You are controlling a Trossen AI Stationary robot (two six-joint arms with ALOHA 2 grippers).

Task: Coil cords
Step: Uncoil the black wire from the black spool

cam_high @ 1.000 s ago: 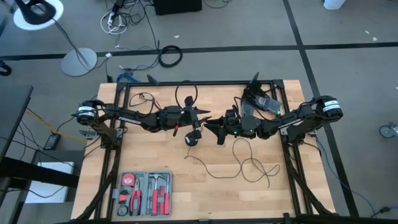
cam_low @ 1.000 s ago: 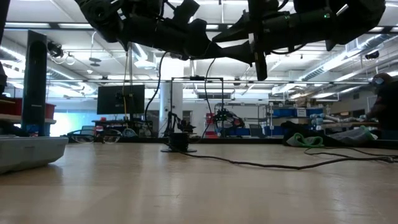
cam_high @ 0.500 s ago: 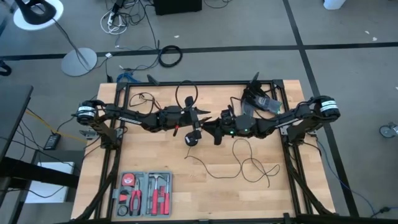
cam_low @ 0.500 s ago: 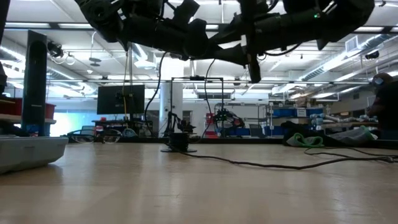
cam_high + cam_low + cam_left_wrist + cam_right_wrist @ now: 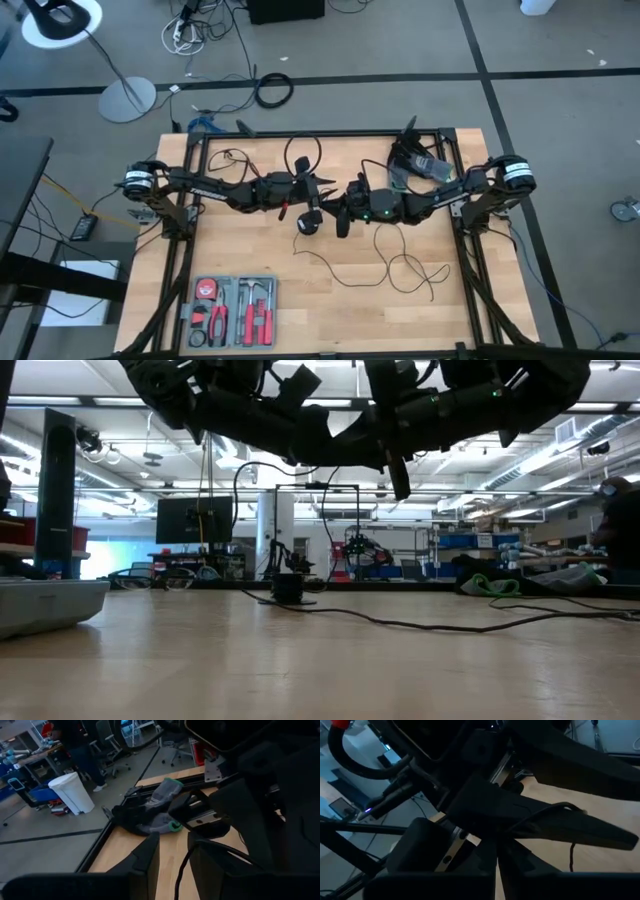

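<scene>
The thin black cord (image 5: 385, 270) lies in loose loops on the wooden table. Its round puck (image 5: 308, 222) rests on the table below the two grippers, and shows in the low view as the puck (image 5: 288, 588). One loop (image 5: 300, 150) stands out toward the far edge beside my left gripper (image 5: 322, 190), which is part open around the cord above mid-table. My right gripper (image 5: 338, 208) meets it there from the right and is shut on the cord. Strands (image 5: 240, 490) hang from the grippers down to the table. My left gripper has a strand of the cord (image 5: 181, 866) between its two fingers, which reach in nearly level from the table's left. The cord hangs slack below them. My right gripper is shut, nearly level from the table's right, and a strand (image 5: 540, 817) leaves right at its fingertips (image 5: 495, 851) and drops slack. The fingers hide the contact itself.
An open tool case (image 5: 232, 310) lies at the near left. A grey-and-green cloth bundle (image 5: 420, 160) sits at the far right by the black frame rail (image 5: 330, 135). Cord loops cover the near right of the table.
My right gripper has gone toward the table's left, up to the left gripper, sinking slightly, and has shut. The hanging strands between the grippers have shifted, and the loop on the left bows out wider. The puck has stayed on the table.
</scene>
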